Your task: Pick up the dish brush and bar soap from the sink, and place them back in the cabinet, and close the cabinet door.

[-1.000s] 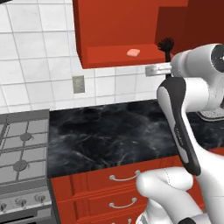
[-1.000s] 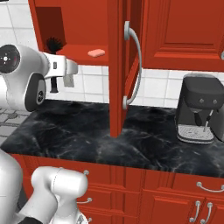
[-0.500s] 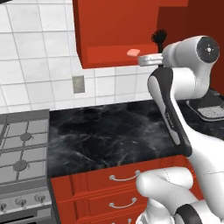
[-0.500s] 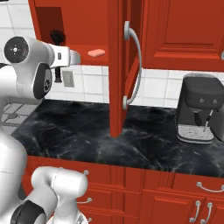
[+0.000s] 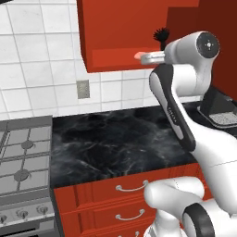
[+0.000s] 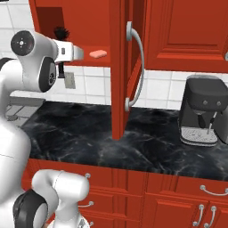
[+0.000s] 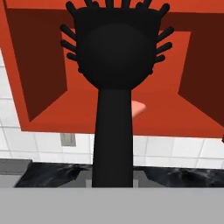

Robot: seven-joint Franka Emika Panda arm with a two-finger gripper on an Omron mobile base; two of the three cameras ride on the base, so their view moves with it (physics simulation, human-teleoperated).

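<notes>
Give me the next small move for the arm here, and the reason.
Probably ease the hand forward into the cabinet. The gripper is shut on the dish brush, bristly head up, at the cabinet's open front; the bar soap already lies on the shelf, and the cabinet door stands open.

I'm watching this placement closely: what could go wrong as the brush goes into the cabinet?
The dish brush, gripped around its middle, could land on or push the bar soap already lying on the cabinet shelf. Its bristly head might also catch the cabinet's edge. The cabinet door stands open beside the arm, so a swing could strike it.
</notes>
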